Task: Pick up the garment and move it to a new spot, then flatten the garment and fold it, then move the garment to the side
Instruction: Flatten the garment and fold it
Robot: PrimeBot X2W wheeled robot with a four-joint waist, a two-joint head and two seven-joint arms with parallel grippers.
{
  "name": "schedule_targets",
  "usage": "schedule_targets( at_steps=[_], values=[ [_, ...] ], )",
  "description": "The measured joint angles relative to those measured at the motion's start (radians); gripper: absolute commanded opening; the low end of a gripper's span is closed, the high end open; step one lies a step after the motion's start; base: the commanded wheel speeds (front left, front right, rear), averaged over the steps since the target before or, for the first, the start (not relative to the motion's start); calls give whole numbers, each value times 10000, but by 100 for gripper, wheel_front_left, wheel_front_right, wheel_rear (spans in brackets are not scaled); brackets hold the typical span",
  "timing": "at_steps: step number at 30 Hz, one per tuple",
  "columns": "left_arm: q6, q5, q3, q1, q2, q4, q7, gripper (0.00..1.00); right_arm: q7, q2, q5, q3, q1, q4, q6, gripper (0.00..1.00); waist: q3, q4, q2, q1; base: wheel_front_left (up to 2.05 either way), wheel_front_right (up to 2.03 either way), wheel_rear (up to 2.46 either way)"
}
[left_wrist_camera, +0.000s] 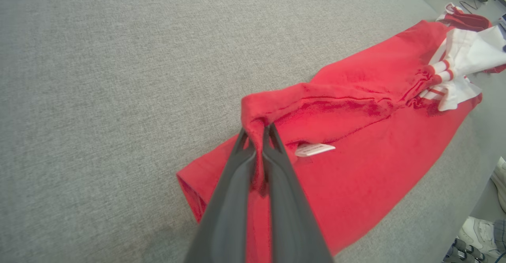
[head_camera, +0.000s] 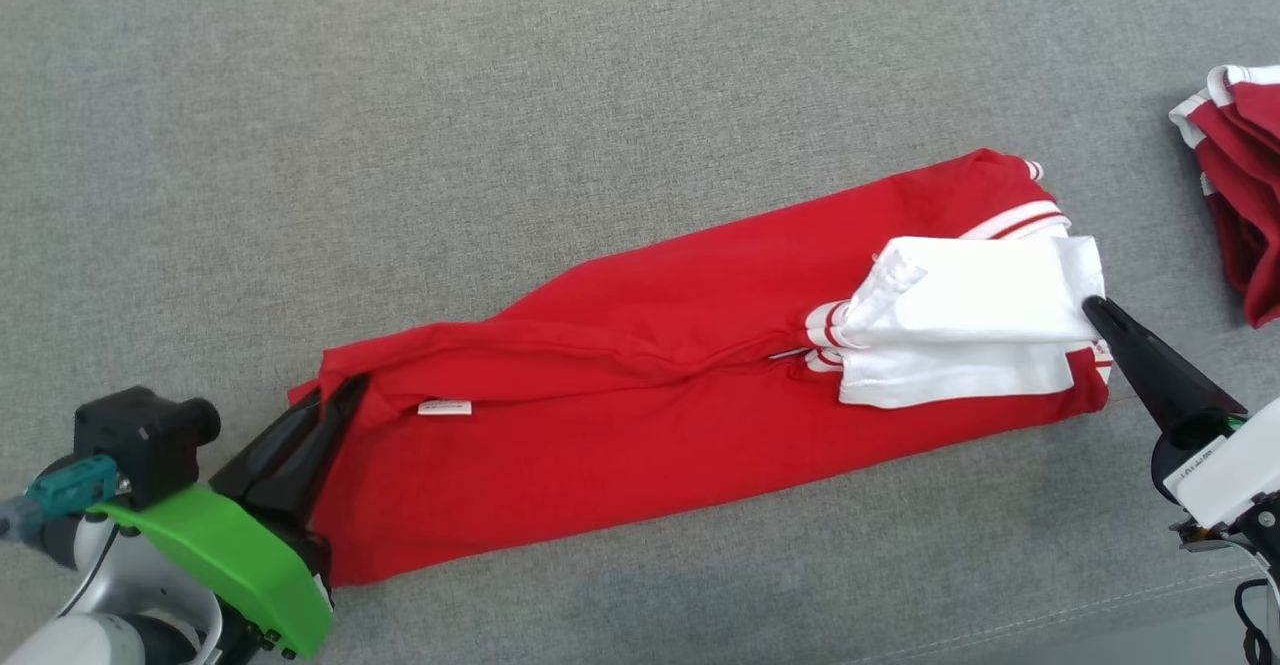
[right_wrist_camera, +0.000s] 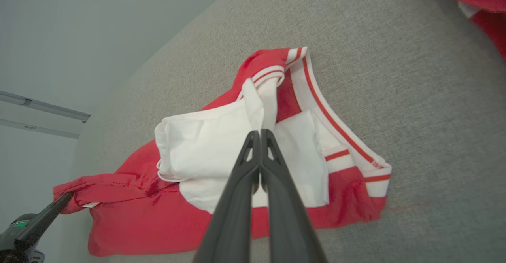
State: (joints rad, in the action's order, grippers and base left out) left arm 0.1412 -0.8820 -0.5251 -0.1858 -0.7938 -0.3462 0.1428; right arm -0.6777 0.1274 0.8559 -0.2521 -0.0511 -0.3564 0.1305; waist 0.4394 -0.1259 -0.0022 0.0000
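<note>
**Fold step in hand, both ends pinched**

The red short-sleeved cotton shirt with white sleeves and striped trim point(head_camera: 640, 415) lay in the middle of the grey woven-cloth surface point(head_camera: 400, 125) as a long narrow strip. Its hem end was at the robot's left and its collar end at the right. The white sleeves point(head_camera: 970, 315) were already turned in on top of the body, so flattening looked done and the folding seemed approx. half done.

L gripper point(head_camera: 335, 397): fingers pressed together on a bunched corner of the red hem. In the left wrist view this corner was lifted a little off the surface, w/ a small white label point(left_wrist_camera: 315, 149) just beside it.

R gripper point(head_camera: 1092, 307): fingers also closed, no gap between them. They pinched the edge of the upper white sleeve near the collar, and in the right wrist view the cloth rose up from the tips.

A second red-and-white garment point(head_camera: 1240, 145) lay well apart at the right edge.

Next move, in my judgement: open both grippers and let go of the held ends. Both grips must let go gently, or the layers may slide and the sleeves open again. After that the rest of the folding and the move to the side remain.
</note>
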Motion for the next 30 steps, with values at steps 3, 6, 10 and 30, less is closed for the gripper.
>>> schedule_targets(
  at_steps=[3, 6, 10, 30],
  values=[
    [190, 36, -33, 361, 44, -25, -226, 32, 387, 213, -215, 75, 61, 303, 0, 0, -103, -31, 0, 0, 0, 0, 0],
    [268, 268, -150, 568, 217, 274, -616, 100, 650, 424, -516, 364, 35, 842, 0, 100, -141, 20, 0, 0, 0, 0, 0],
    [263, 798, -612, 884, 364, 892, -1009, 100, 832, 861, -909, 765, 71, 1365, 0, 100, -195, 111, 0, 0, 0, 0, 0],
    [2711, 1499, 1294, 2593, 1854, 2034, -3994, 100, 314, 2044, -1812, 947, -945, 2439, 0, 100, -25, 611, 0, 0, 0, 0, 0]
  ],
)
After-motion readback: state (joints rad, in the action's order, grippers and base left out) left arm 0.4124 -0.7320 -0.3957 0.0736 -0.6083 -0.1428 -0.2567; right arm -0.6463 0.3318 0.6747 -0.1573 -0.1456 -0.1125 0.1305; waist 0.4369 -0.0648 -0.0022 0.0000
